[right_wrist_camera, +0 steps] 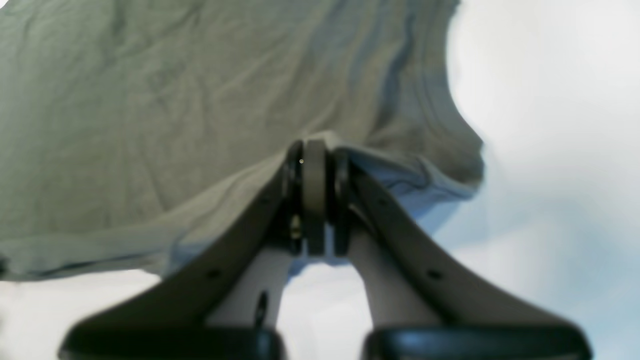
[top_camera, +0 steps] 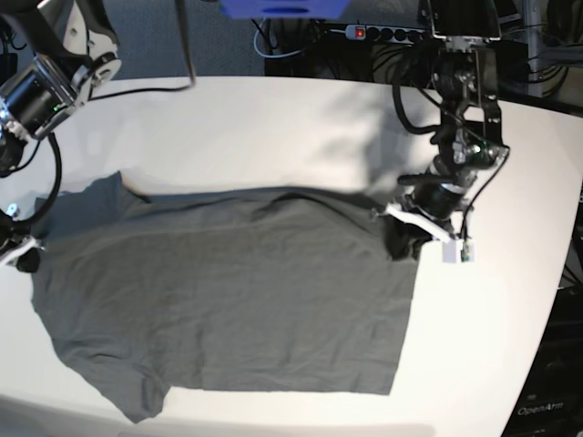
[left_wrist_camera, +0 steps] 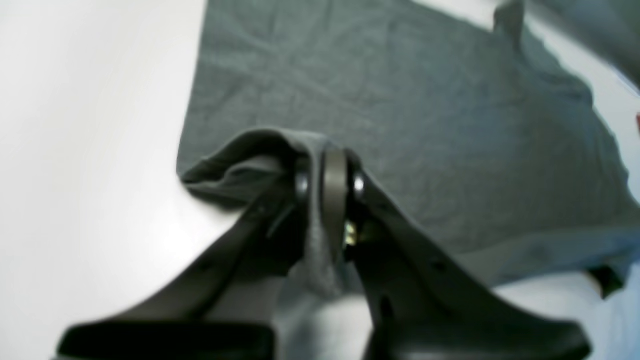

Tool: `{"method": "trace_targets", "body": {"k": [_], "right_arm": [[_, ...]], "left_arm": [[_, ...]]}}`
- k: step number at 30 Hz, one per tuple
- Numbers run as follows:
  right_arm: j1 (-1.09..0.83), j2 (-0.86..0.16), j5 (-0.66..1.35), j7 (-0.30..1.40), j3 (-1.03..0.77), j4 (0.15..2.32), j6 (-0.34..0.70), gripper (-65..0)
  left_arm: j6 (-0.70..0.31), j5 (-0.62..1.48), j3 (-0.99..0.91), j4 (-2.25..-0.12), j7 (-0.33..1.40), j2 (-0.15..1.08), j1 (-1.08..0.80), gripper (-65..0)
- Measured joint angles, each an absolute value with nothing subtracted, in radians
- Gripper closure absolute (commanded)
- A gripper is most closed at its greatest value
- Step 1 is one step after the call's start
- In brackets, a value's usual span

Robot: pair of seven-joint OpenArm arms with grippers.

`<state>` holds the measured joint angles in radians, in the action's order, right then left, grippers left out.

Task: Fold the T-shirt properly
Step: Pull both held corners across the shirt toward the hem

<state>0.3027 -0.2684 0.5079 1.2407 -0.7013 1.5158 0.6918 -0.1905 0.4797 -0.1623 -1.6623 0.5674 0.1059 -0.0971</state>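
The left gripper (left_wrist_camera: 327, 185) has its jaws pressed together on a fold of the T-shirt (left_wrist_camera: 400, 110); the cloth rises in a small ridge between the fingertips and one corner bunches just beside them. In the base view this gripper (top_camera: 407, 238) sits at the upper corner of the hem side, on the right of the picture; the straight hem edge runs down from it toward the near edge of the table. The right gripper (right_wrist_camera: 314, 172) is also closed on the cloth; a thin fold of the T-shirt (right_wrist_camera: 175, 110) stands between its jaws, and the curved edge of the fabric falls away just beside it. In the base view the right gripper (top_camera: 20, 255) is at the far left edge, partly cut off. The T-shirt (top_camera: 228, 300) is spread over the middle of the table (top_camera: 273, 127), its far side held up between the two grippers; one sleeve points to the near edge, the other to the upper left. Bare table surface lies behind the shirt and to the right of the hem; cables and a power strip (top_camera: 383, 34) lie beyond the far edge.
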Motion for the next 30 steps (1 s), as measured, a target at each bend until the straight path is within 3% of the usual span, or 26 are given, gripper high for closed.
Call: {"method": "trace_targets", "body": {"k": [11,21,30], "right_arm": [[0.302,-0.266,0.506,1.139,-0.622,1.512,0.696,-0.9],[0.297,-0.271,0.501,0.997,-0.58,1.355,0.696,-0.9],[0.318,-0.302,0.5,1.001,-0.562,1.347,0.695,-0.9]], "left_arm": [[-0.193,0.476,-0.253,-1.662,0.633,0.08,-0.044,-2.5],[-0.187,0.475,-0.254,-1.662,0.641,0.081,-0.019,-2.5],[-0.186,0.468,-0.313,-1.591,0.642,0.089,0.02,-2.5]]}}
